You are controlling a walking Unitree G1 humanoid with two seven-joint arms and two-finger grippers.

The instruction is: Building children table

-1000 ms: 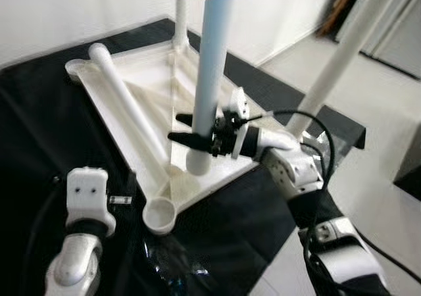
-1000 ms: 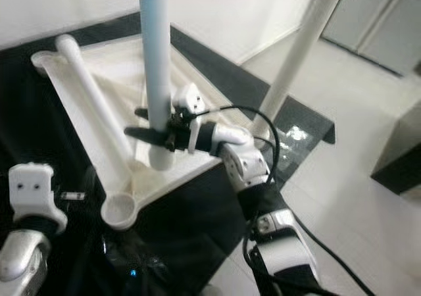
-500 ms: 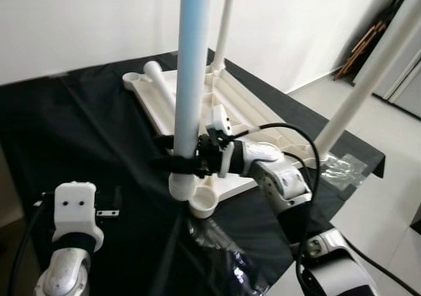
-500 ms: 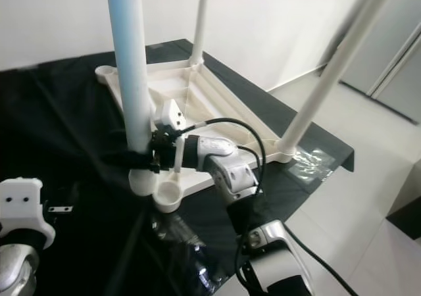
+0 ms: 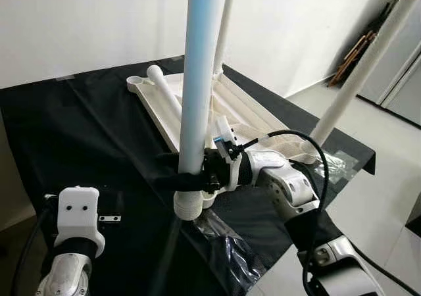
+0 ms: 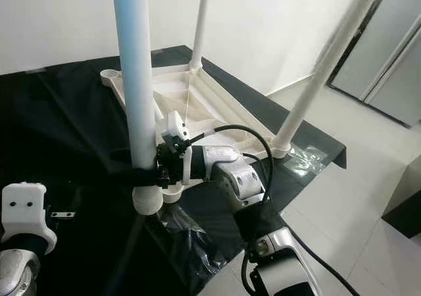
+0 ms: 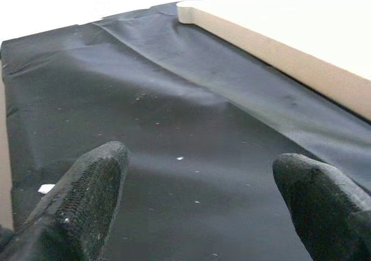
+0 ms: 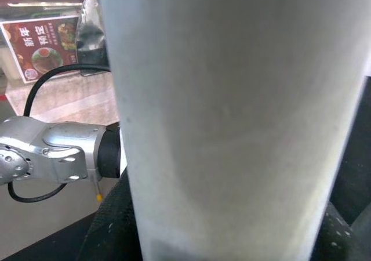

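My right gripper [image 5: 187, 179] pinches the upright table leg [image 5: 197, 92], its foot just off the tabletop's [image 5: 174, 115] near corner. My left gripper [image 7: 197, 197] hangs spread over bare black cloth [image 5: 79, 131].

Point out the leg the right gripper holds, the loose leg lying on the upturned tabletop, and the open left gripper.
held leg [image 5: 197, 79], left eye view, mid shaft.
loose leg [image 5: 164, 92], left eye view, shaft.
left gripper [image 7: 203, 185], left wrist view, between fingertips.
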